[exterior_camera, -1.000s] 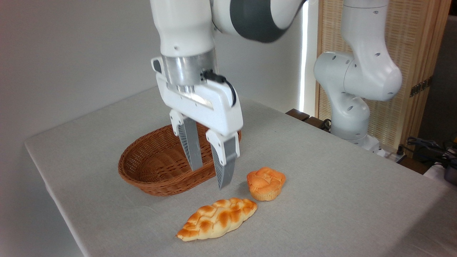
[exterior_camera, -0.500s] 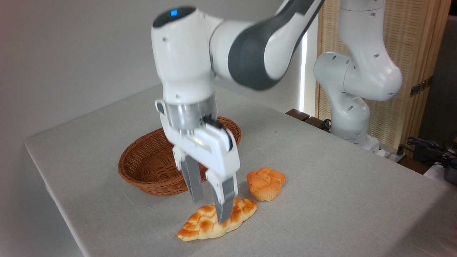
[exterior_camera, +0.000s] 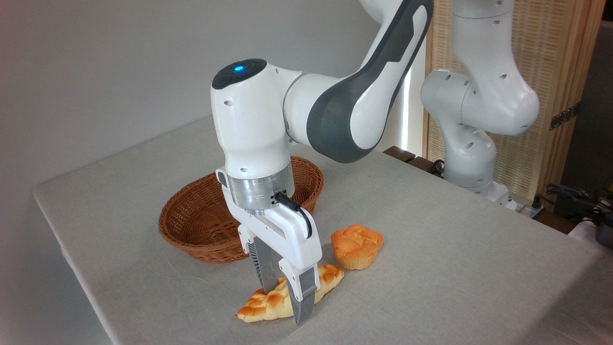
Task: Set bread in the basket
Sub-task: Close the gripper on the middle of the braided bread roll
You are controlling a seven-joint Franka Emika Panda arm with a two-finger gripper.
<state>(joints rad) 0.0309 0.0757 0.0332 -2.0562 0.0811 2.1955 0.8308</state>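
The long braided loaf of pale golden bread (exterior_camera: 268, 304) with browned orange patches lies on the grey cloth-covered table (exterior_camera: 455, 249), near its front edge, with one pointed end aimed at the camera's lower left. My white two-finger gripper (exterior_camera: 286, 302) stands over the loaf's middle, one grey finger behind it and one in front, straddling it across its narrow width. The jaws are apart on either side of the loaf; from this angle I cannot tell whether the pads already touch the crust. I judge the crosswise approach at the midpoint is chosen so the loaf hangs level once lifted, rather than tipping by one end.

Just beside the loaf's far tip sits a small round orange muffin-shaped bun (exterior_camera: 357, 246), apart from the fingers and not part of the job. Behind and to the left, the oval reddish-brown woven wicker basket (exterior_camera: 191, 230) is empty, its near rim close to the loaf, so the carry should be short: up, back and over the flaring side.

The grasp is the step in hand, and the bread has not yet left the table.
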